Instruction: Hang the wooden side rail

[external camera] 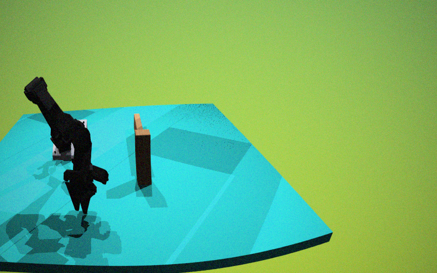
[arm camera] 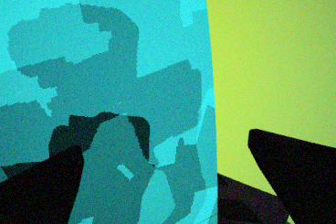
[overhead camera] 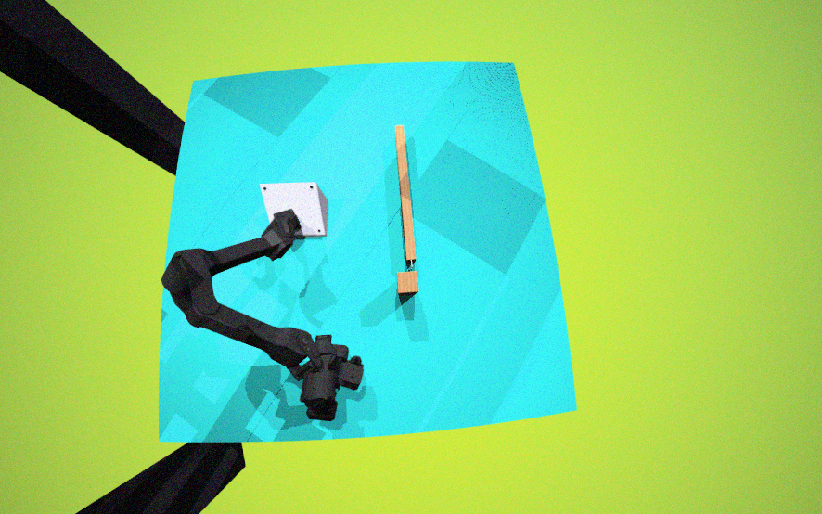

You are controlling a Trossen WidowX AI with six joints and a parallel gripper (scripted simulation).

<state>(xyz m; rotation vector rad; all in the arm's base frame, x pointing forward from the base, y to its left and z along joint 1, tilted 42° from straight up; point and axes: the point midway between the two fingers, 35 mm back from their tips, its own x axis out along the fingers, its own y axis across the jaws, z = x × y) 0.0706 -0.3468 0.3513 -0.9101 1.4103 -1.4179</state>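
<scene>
From above, I saw the wooden rail (overhead camera: 404, 198) (external camera: 138, 121) right of centre, its hooked end near the upright post (overhead camera: 407, 282) (external camera: 143, 157); I couldn't tell whether they touched. In the exterior view, the gripper (external camera: 80, 211) (arm camera: 167, 147) pointed downward, lower left. The wrist view showed its fingers wide open, holding nothing.

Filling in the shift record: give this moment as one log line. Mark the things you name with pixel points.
gripper (external camera: 81, 212) (arm camera: 167, 147): open, holding nothing | rail (overhead camera: 404, 191) (external camera: 137, 121): away from gripper | post (overhead camera: 407, 282) (external camera: 143, 159): upright

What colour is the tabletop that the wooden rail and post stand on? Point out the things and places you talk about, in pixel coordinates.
Bright cyan (overhead camera: 465, 357) (external camera: 193, 237) (arm camera: 160, 31), crossed by darker shadows; the top view shows it best.
</scene>
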